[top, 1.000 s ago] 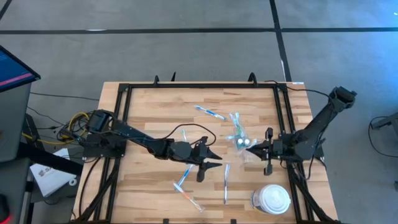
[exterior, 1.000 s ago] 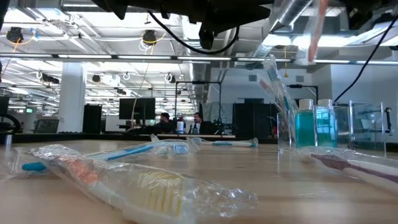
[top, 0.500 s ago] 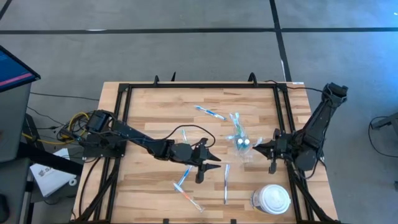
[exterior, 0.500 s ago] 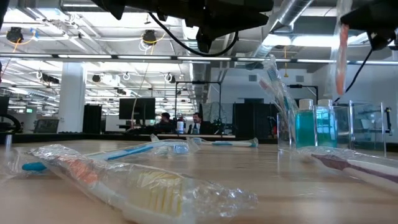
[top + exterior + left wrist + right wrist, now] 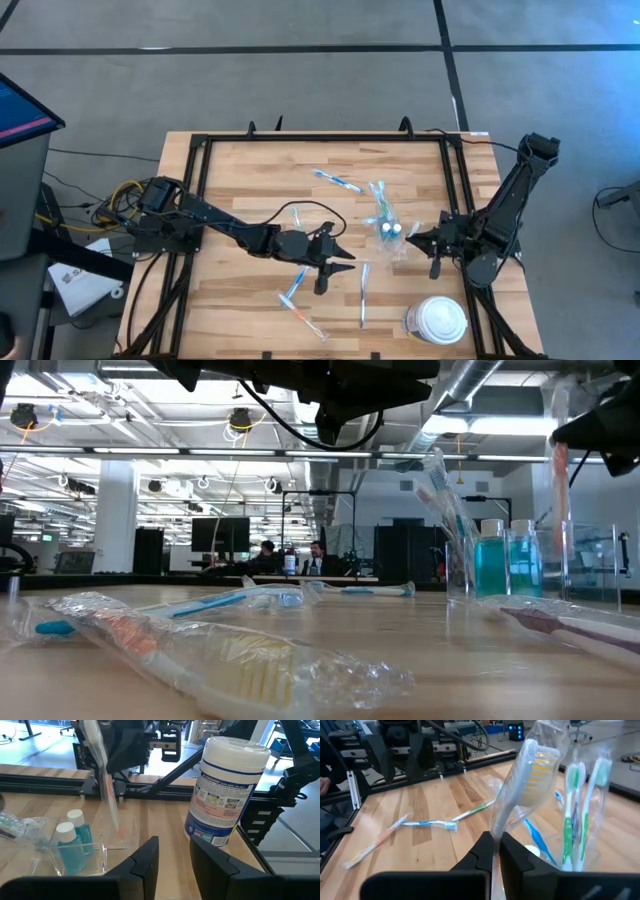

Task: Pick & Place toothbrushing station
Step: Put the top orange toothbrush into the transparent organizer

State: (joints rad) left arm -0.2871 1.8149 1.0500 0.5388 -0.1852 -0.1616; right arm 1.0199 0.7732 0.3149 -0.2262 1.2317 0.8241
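Observation:
A small clear cup [image 5: 392, 232] stands right of the table's middle, holding teal bottles [image 5: 70, 840] and green toothbrushes [image 5: 580, 815]. My right gripper [image 5: 415, 239] is just right of the cup, shut on a plastic-wrapped toothbrush [image 5: 530, 775] with yellow bristles and an orange handle [image 5: 562, 490]. My left gripper [image 5: 348, 254] hovers open and empty left of the cup. Its fingers [image 5: 150, 857] point toward the cup. More wrapped toothbrushes [image 5: 338, 181] [image 5: 363, 290] [image 5: 300, 300] lie flat on the wood. My right gripper pinches the wrapped toothbrush between its two fingers, on the shaft just below the head [image 5: 499, 827]. The fingers lie level and across it, coming from the table's right. The brush stands nearly upright, head up. Its orange handle end [image 5: 119, 830] hangs down into the cup's open top.
A large white round lidded container [image 5: 437, 322] stands near the front right corner, also in the left wrist view [image 5: 227, 790]. A black frame rail [image 5: 330, 140] runs round the tabletop. A wrapped toothbrush [image 5: 230, 655] lies close to the near edge.
My right gripper has gone down and slightly toward the table's right edge with the wrapped toothbrush. The brush has stayed upright, and its orange handle end has dropped from above the cup down into it. My left arm has kept still.

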